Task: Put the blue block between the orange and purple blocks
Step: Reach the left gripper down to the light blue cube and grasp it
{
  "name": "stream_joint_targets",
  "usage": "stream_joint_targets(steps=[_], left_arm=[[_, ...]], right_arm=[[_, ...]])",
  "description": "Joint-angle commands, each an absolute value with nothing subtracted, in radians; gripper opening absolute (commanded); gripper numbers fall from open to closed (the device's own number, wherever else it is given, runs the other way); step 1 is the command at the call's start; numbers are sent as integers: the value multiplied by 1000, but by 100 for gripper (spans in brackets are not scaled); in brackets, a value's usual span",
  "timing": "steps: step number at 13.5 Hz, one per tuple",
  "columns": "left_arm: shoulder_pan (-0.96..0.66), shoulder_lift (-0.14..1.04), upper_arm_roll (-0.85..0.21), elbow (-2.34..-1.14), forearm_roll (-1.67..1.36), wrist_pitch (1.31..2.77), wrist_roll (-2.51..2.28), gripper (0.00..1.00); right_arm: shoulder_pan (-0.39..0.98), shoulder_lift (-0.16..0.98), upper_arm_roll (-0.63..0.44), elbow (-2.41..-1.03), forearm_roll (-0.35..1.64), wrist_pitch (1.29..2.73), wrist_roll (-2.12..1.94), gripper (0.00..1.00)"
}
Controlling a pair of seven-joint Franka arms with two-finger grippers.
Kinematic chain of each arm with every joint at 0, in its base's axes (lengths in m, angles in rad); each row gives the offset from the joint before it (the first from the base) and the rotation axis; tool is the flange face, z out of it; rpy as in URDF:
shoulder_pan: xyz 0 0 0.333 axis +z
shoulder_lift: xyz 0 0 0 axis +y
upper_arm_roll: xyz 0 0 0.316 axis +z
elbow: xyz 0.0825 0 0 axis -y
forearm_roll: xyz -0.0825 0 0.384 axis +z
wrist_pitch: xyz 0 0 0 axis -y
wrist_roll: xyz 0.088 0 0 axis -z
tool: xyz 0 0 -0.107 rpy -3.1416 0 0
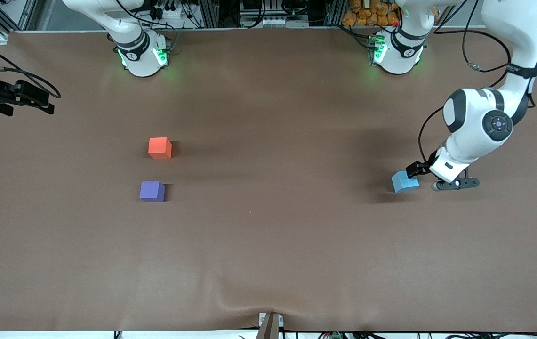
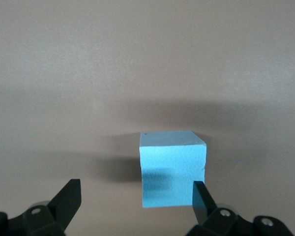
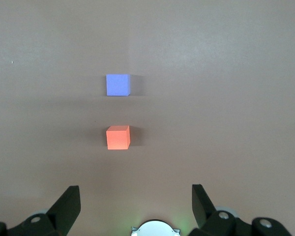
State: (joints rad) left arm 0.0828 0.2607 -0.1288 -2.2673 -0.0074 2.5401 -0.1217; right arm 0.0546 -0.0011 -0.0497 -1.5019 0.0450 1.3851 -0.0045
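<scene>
The light blue block (image 1: 404,182) rests on the brown table toward the left arm's end. My left gripper (image 1: 420,175) is still above and beside the block and open. In the left wrist view the blue block (image 2: 172,167) sits just ahead of the gripper (image 2: 136,189), off-centre and below one fingertip (image 2: 200,196). The orange block (image 1: 160,148) and purple block (image 1: 152,191) sit toward the right arm's end, the purple one nearer the front camera, with a small gap between them. My right gripper (image 3: 136,194) is open and empty, high over the table, looking down at the orange block (image 3: 118,137) and the purple block (image 3: 118,84).
The brown table cloth (image 1: 268,235) is bare around the three blocks. Black gear with cables (image 1: 14,96) hangs over the table edge at the right arm's end. The two arm bases (image 1: 143,54) stand along the table's edge farthest from the front camera.
</scene>
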Motion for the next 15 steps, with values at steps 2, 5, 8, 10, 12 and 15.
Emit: stream_joint_targets(steps=[2, 5, 8, 10, 12, 15], left_arm=[[75, 284, -143, -2270, -29, 2580, -124, 100], [75, 314, -173, -2267, -31, 2618, -130, 100], [77, 345, -178, -2267, -31, 2649, -133, 100], [75, 368, -178, -2267, -28, 2678, -132, 86], [71, 370, -178, -2267, -22, 2677, -117, 25], [5, 373, -178, -2260, -17, 2663, -110, 0]], right_arm=[[58, 3, -52, -1488, 49, 1371, -12, 100], [58, 3, -52, -1488, 51, 1371, -12, 100], [57, 3, -52, -1488, 51, 1371, -12, 100], [58, 3, -52, -1488, 51, 1371, -12, 100], [58, 2, -52, -1488, 51, 1371, -12, 100], [58, 3, -52, -1489, 51, 1371, -12, 100]])
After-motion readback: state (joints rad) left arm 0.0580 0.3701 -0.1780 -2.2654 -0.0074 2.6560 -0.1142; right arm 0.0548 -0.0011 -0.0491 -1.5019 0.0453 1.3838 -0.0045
